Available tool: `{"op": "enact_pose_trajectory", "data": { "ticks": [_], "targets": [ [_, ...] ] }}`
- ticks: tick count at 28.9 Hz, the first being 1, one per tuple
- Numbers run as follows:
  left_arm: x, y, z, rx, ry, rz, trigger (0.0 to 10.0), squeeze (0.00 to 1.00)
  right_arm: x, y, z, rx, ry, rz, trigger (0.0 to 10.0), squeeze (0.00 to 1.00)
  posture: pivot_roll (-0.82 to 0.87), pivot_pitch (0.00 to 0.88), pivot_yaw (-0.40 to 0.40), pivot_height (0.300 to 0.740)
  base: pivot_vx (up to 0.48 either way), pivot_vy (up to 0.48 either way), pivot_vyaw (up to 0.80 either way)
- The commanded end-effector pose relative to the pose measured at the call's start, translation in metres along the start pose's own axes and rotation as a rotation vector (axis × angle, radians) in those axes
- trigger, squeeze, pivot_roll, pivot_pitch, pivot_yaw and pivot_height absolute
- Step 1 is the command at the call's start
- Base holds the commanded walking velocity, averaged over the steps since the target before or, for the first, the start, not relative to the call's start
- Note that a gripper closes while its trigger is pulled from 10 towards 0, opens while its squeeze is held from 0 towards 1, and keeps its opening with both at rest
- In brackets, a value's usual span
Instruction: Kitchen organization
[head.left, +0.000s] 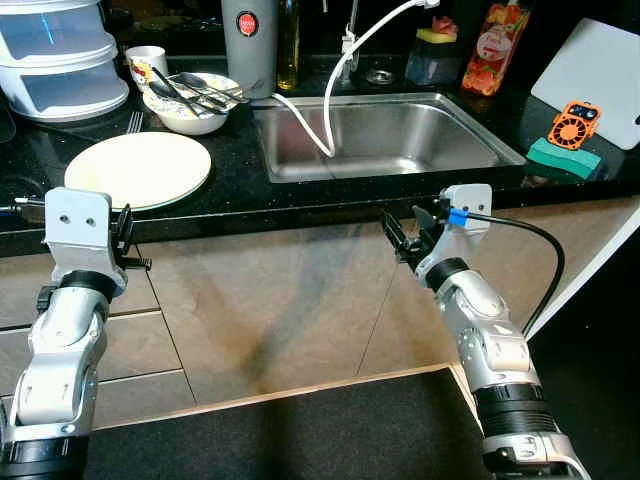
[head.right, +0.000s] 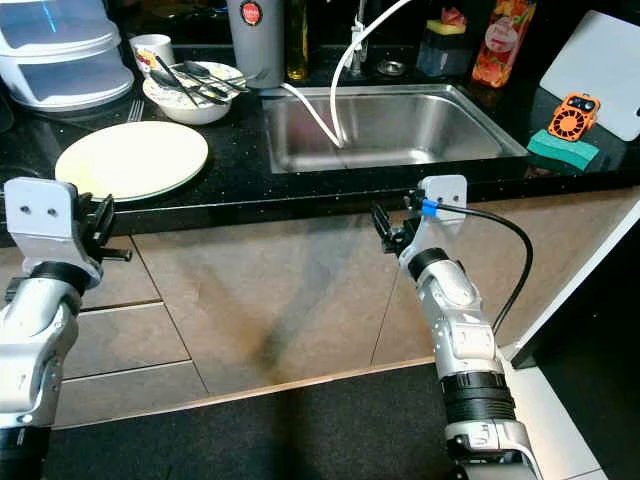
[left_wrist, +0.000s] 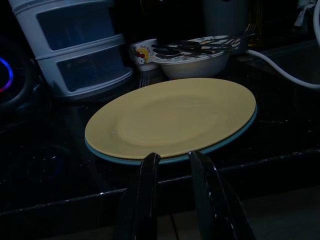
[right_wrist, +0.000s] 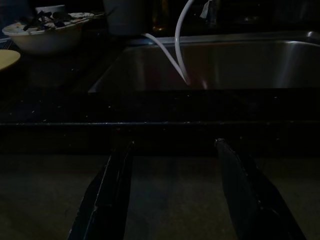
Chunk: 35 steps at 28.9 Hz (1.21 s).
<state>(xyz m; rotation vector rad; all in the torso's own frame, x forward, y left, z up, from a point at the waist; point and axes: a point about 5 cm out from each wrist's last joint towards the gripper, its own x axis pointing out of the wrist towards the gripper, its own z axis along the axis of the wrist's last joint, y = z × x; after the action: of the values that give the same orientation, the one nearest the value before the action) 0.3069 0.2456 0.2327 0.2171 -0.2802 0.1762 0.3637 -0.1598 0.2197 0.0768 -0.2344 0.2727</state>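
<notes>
The round pale-yellow plate (head.left: 138, 168) is lying flat near the front edge of the black speckled surface (head.left: 300, 195), left of the stainless steel sink (head.left: 385, 135); the left tool (left_wrist: 175, 165) is hovering just before that edge facing the plate, fingers a narrow gap apart and gripping nothing. The right tool (right_wrist: 172, 150) is hovering just off the front edge before the sink, fingers spread wide and empty; a white bowl of dark cutlery (head.left: 192, 100) is sitting behind the plate.

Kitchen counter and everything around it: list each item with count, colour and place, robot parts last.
plates: 2, pale yellow on teal, counter left of sink
bowl: 1, white, holding dark spoons, behind plates
mug: 1, white, printed, beside bowl
drawer unit: 1, white, far left
sink: 1, steel, centre
hose: 1, white, hanging into sink
sponge: 1, green, right of sink
cutting board: 1, white, far right
left gripper: 1, black, facing plates, narrowly open
right gripper: 1, black, in front of counter edge, open
</notes>
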Motion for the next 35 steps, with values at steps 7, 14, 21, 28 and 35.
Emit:
{"op": "enact_pose_trajectory", "data": {
  "ticks": [7, 14, 21, 28, 35],
  "targets": [
    [0.000, -0.001, 0.002, 0.011, 0.000, -0.014, 10.0, 0.00, 0.002, 0.004, 0.005, -0.007, 0.011, 0.038, 10.0, 0.00, -0.01, 0.125, -0.034, 0.740, 0.000, 0.000, 0.00],
    [-0.001, -0.008, 0.006, 0.009, -0.007, -0.054, 10.0, 0.00, 0.002, 0.005, 0.005, -0.004, 0.014, 0.043, 10.0, 0.00, -0.01, 0.128, -0.032, 0.740, 0.000, 0.000, 0.00],
    [0.000, -0.008, 0.008, 0.009, -0.010, -0.053, 10.0, 0.00, 0.002, 0.006, 0.005, -0.001, 0.016, 0.046, 10.0, 0.00, -0.01, 0.129, -0.032, 0.740, 0.000, 0.000, 0.00],
    [0.000, -0.009, 0.011, 0.010, -0.017, -0.057, 10.0, 0.00, 0.001, 0.007, 0.003, 0.007, 0.020, 0.047, 10.0, 0.00, -0.01, 0.128, -0.031, 0.740, 0.222, 0.000, 0.00],
    [0.000, -0.009, 0.013, 0.010, -0.022, -0.060, 10.0, 0.00, 0.001, 0.009, 0.002, 0.012, 0.021, 0.049, 10.0, 0.00, -0.01, 0.129, -0.030, 0.740, 0.302, 0.000, 0.00]
  ]
}}
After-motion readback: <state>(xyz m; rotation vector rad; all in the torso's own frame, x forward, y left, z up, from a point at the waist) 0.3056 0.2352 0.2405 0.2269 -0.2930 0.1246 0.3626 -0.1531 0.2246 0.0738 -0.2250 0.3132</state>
